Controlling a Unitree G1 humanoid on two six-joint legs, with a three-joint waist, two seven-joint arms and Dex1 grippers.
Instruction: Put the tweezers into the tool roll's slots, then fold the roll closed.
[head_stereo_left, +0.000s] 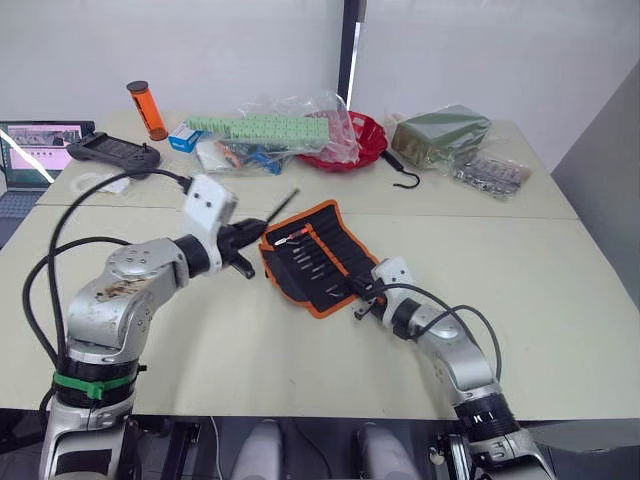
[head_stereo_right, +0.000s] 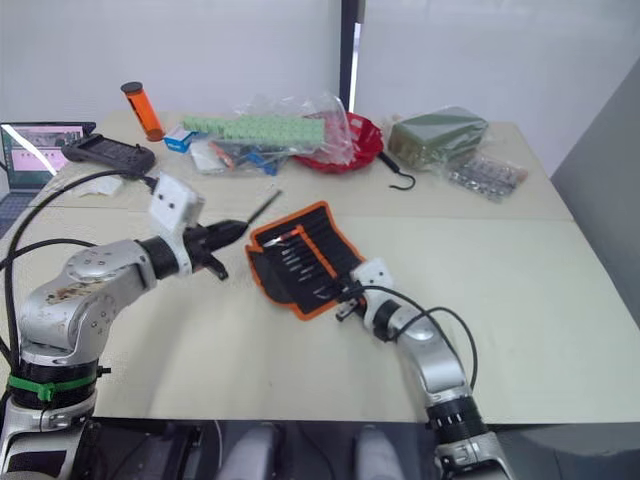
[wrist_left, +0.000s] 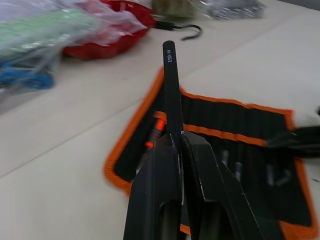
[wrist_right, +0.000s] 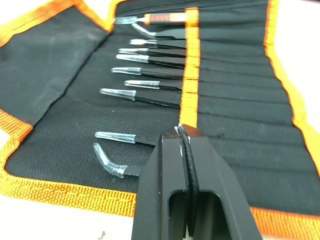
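Note:
The tool roll (head_stereo_left: 318, 258) lies open on the table, black with orange trim. Several tweezers (wrist_right: 150, 85) with clear tip caps sit in its slots (wrist_right: 235, 85) along the orange band, beside an orange-handled tool (wrist_right: 167, 19). My left gripper (head_stereo_left: 256, 236) hovers just left of the roll's far corner, shut on one black tweezers (wrist_left: 171, 85) that points up and away over the roll's edge. My right gripper (head_stereo_left: 360, 293) is at the roll's near right end. Its fingers (wrist_right: 170, 165) are pressed together, with their tips over the fabric at the orange band.
At the back stand a red bowl (head_stereo_left: 362, 138), a plastic bag of green parts (head_stereo_left: 268, 130), a black hook (head_stereo_left: 405, 180), a green packet (head_stereo_left: 440, 135) and an orange bottle (head_stereo_left: 147, 110). A controller (head_stereo_left: 112, 153) and laptop (head_stereo_left: 35, 150) sit far left.

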